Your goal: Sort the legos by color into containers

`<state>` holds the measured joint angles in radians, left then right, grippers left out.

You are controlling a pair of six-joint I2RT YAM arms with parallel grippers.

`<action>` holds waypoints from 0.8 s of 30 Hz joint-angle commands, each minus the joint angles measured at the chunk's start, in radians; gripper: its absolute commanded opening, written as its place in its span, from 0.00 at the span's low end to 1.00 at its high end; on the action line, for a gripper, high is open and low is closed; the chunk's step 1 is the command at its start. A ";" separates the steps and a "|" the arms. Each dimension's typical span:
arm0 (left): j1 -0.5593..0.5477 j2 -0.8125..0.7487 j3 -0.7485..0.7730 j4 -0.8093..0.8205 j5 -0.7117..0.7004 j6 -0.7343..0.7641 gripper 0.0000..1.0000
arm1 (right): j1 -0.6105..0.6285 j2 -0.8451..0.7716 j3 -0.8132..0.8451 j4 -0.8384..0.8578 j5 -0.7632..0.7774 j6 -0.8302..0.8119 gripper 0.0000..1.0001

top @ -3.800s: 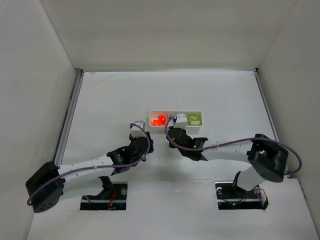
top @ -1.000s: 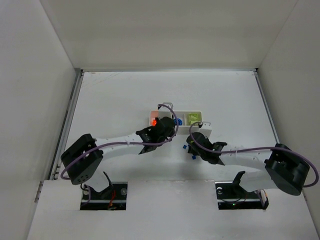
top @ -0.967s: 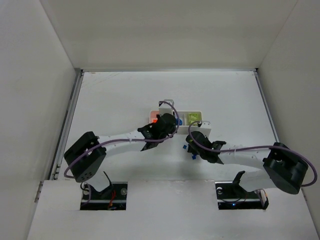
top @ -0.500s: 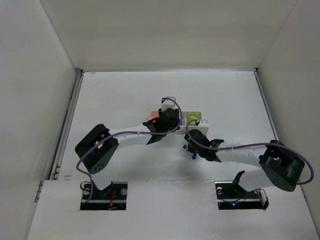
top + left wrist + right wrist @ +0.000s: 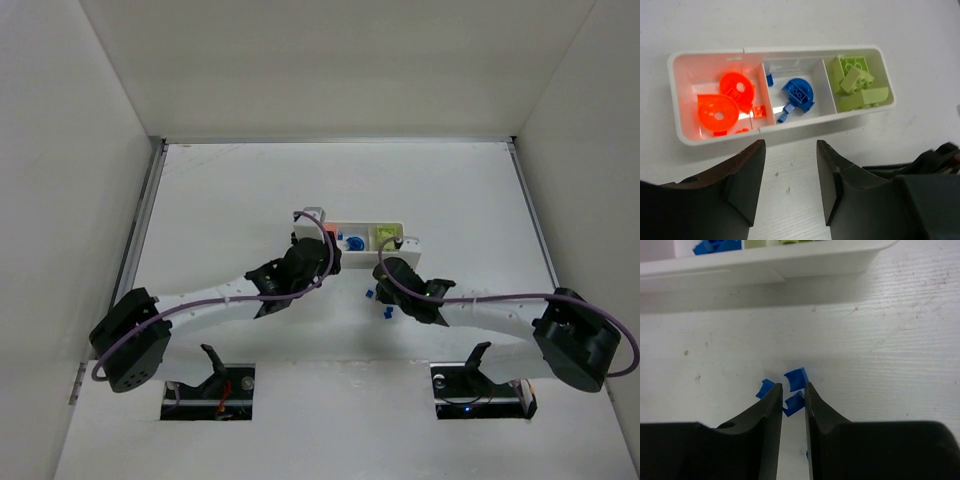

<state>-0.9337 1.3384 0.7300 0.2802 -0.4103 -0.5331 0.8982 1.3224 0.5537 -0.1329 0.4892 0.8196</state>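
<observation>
1. The left gripper [image 5: 790, 145] has its jaws moderately apart with nothing between them; only bare table [image 5: 790, 170] shows in the gap.
2. The tray [image 5: 805, 125] lies crosswise just beyond the left fingertips, its near wall close to them but not touching.
3. Seen from those jaws, the left compartment holds the orange bricks [image 5: 717, 114], beyond the left finger.
4. The middle compartment, straight ahead of the gap, holds the blue bricks [image 5: 799, 92].
5. The right compartment, beyond the right finger, holds the green bricks [image 5: 855, 80].
6. The right gripper [image 5: 792, 386] points down at the table with its jaws narrow, only a slim gap between them.
7. A loose blue brick [image 5: 792, 403] sits in that gap; I cannot tell whether the fingers pinch it.
8. A second blue piece [image 5: 796, 379] lies just past the right fingertips, and a third [image 5: 765, 388] is beside the left finger's outer edge.
9. The tray's near wall lies well beyond the right jaws, apart from these loose pieces.
</observation>
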 commanded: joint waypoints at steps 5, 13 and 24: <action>-0.082 -0.081 -0.115 -0.021 -0.065 -0.027 0.42 | 0.017 -0.129 0.002 -0.031 -0.001 0.013 0.23; -0.197 -0.099 -0.202 -0.010 -0.162 -0.096 0.41 | -0.028 -0.112 0.185 -0.019 -0.040 -0.120 0.22; -0.359 0.062 -0.169 0.071 -0.219 -0.142 0.42 | -0.149 0.222 0.454 0.076 -0.095 -0.246 0.25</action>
<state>-1.2671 1.3609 0.5282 0.2985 -0.5816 -0.6498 0.7662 1.4879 0.9558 -0.0990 0.4099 0.6262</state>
